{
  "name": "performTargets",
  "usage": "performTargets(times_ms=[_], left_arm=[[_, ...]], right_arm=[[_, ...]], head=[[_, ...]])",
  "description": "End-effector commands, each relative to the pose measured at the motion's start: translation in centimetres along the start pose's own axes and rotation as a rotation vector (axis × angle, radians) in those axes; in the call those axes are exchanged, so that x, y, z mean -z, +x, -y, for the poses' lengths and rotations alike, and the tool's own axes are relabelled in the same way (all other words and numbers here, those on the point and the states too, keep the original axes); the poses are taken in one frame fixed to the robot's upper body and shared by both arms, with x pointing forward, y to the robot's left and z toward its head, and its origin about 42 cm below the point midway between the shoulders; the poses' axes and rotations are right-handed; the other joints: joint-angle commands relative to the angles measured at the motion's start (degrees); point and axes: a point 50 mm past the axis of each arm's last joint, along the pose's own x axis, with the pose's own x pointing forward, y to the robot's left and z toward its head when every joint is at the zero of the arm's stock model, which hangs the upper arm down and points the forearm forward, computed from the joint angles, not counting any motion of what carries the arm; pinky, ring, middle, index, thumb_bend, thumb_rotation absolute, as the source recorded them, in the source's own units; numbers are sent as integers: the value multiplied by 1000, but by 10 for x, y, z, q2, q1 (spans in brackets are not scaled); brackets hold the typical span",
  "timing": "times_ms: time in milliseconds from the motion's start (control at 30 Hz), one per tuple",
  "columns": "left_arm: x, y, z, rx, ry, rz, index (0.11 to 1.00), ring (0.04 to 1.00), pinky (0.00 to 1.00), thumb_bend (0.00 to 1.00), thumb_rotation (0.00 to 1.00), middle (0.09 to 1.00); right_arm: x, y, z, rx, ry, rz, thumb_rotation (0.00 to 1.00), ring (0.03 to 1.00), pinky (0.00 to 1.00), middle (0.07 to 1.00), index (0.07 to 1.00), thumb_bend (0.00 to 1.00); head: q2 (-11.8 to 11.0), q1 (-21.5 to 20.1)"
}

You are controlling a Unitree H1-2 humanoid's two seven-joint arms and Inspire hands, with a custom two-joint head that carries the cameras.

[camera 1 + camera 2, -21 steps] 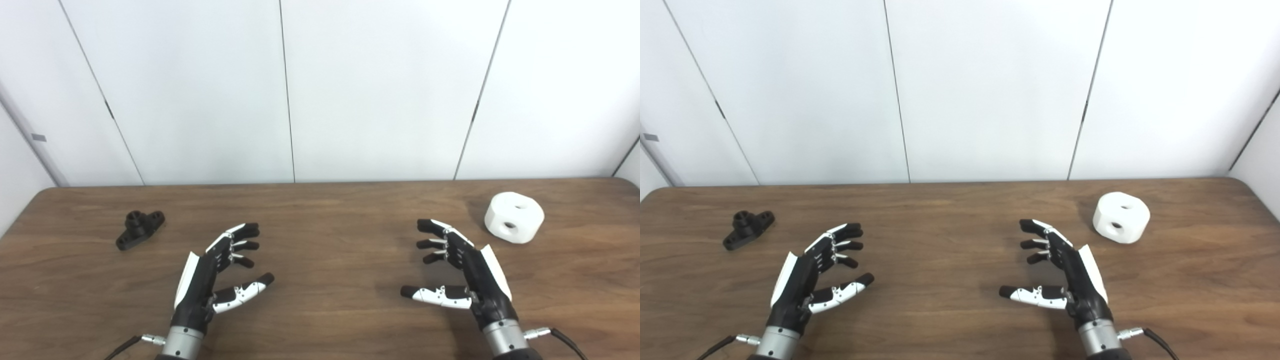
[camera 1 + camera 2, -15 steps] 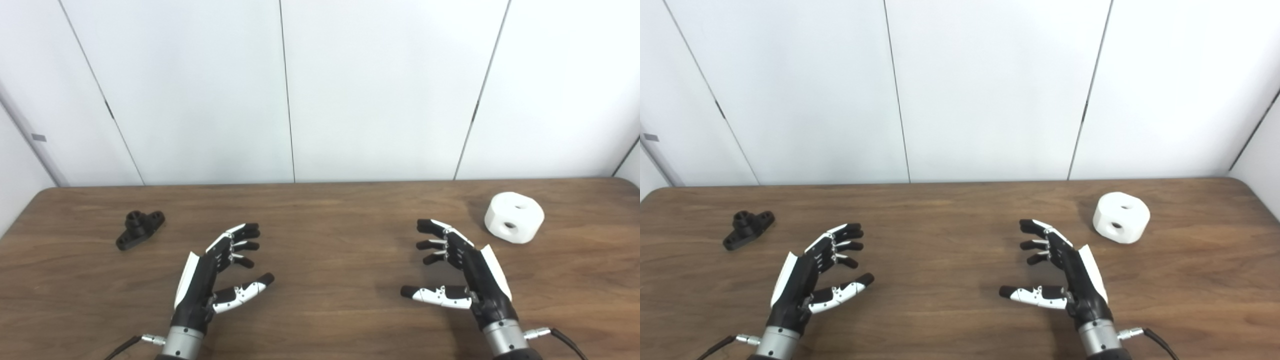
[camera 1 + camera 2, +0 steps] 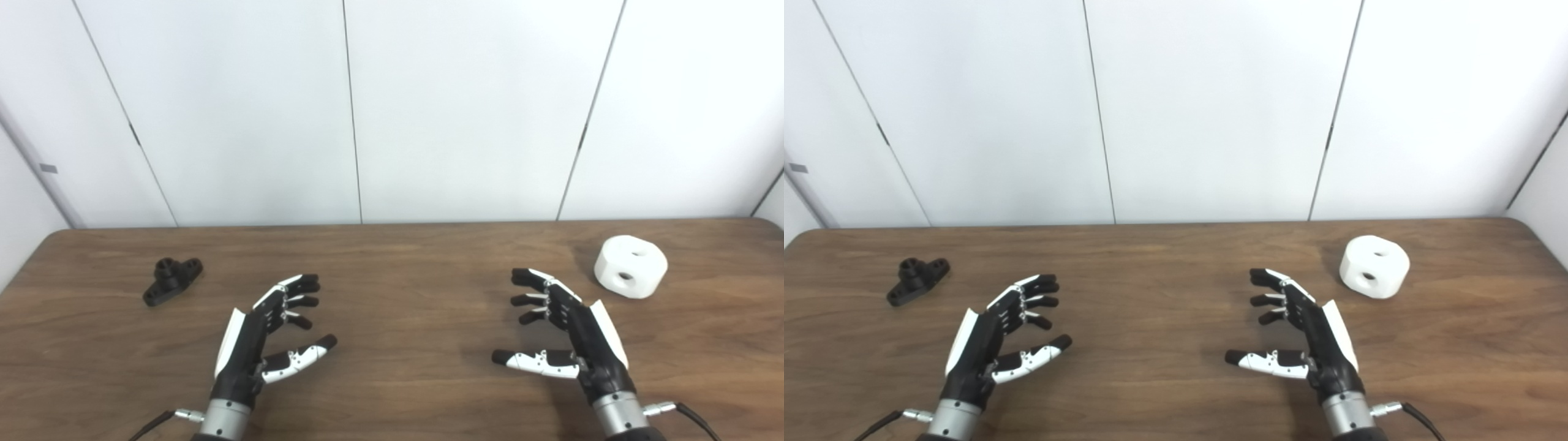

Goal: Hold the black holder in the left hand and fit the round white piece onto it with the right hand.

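Change: almost none. Against the earlier pictures both hands sit in the same poses and both parts lie in the same spots; the whole picture has slid a touch sideways, which reads as the head camera shifting, not the things.
Meaning for the task: judged from this, no step has begun. Neither part has been touched, so the reach for the holder is probably the first move.
Left hand [image 3: 260, 343]: low over the near-left tabletop [image 3: 404, 306], palm turned inward, fingers apart and gently curled, thumb out toward the centre. It holds nothing.
Right hand [image 3: 566, 337]: a mirror of the left on the near-right side, fingers apart, thumb pointing inward, also empty.
Black holder [image 3: 172, 280]: on the far-left tabletop, well apart from the left hand, beyond it and further left. It is a flat bar with a short upright socket rising from its middle.
Holder axis: its long axis runs diagonally, near-left end to far-right end; the socket opens upward.
Round white piece [image 3: 630, 266]: on the far-right tabletop, beyond the right hand and to its right, not touching it. It is a squat drum with flattened sides.
White piece orientation: resting flat, one hole facing up, another hole in the side facing the robot.
Background: plain white wall panels [image 3: 465, 110] behind the tabletop.
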Motion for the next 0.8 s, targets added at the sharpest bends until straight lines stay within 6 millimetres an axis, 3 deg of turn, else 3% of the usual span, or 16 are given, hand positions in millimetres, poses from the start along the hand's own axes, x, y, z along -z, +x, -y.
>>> performTargets(times_ms=[0,33,100,200,400,767], left_arm=[[-12,10,9,-8,-4,66,778,713,560,625,0,777],[-11,11,13,-7,-12,67,777,711,562,625,0,776],[-10,13,23,-8,-17,67,772,693,549,631,0,770],[-8,16,38,-7,-29,60,768,710,569,655,0,765],[-7,19,50,-8,-18,43,779,750,623,656,0,785],[-8,18,47,-19,-22,35,778,731,598,673,0,776]], right_arm=[[-11,4,13,12,0,77,0,696,559,810,792,708],[-10,4,15,13,4,78,0,696,559,811,793,703],[-9,3,21,19,12,66,0,689,561,809,794,688],[-7,3,26,22,22,52,0,699,569,809,804,665],[-6,3,30,18,15,47,0,692,552,802,787,647],[-5,2,28,8,7,49,1,664,484,781,764,662]], head=[[-7,25],[-9,32],[-35,97],[-48,126],[-54,137],[-51,135]])
